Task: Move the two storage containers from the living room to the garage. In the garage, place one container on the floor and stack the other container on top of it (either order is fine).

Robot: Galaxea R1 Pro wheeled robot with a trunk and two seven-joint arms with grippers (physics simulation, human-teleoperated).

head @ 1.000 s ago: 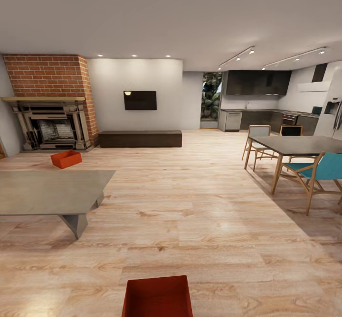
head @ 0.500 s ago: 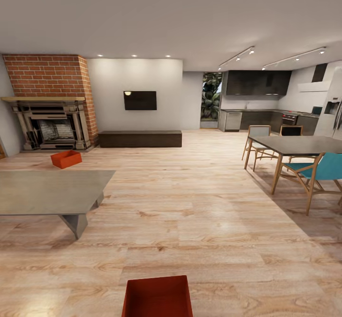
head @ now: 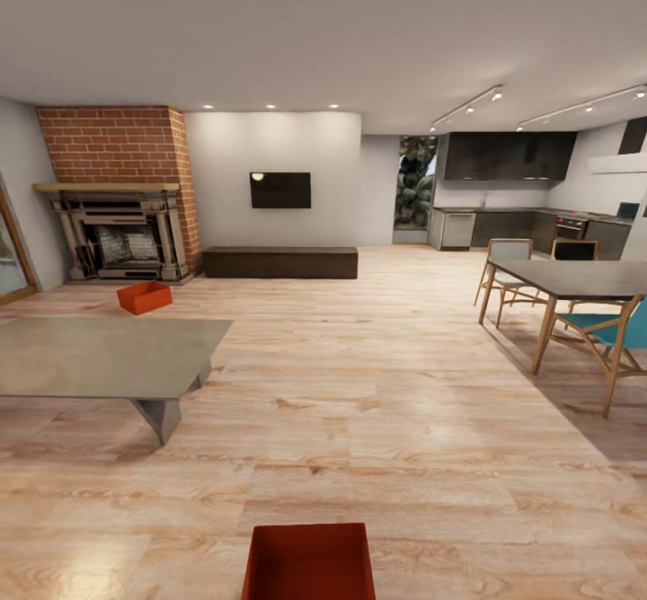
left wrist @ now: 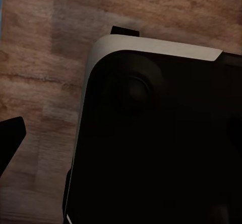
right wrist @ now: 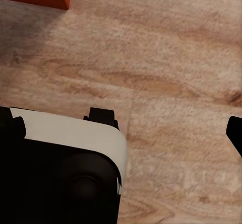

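— Living rm, wood floor (head: 377, 384): one container (head: 311, 562) right below the robot, other container (head: 145, 297) by fireplace (head: 121, 223).
— Fingers? Open, both hands. Risk: base bumps the near bin.

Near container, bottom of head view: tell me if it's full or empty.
Empty as far as visible: the near container shows bare red inner walls and bottom; its nearest part is cut off.

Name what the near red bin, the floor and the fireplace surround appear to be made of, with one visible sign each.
Near red bin: likely plastic; smooth, plain walls.
Floor: light wood planks; grain and seams.
Fireplace surround: red brick; mortar lines.
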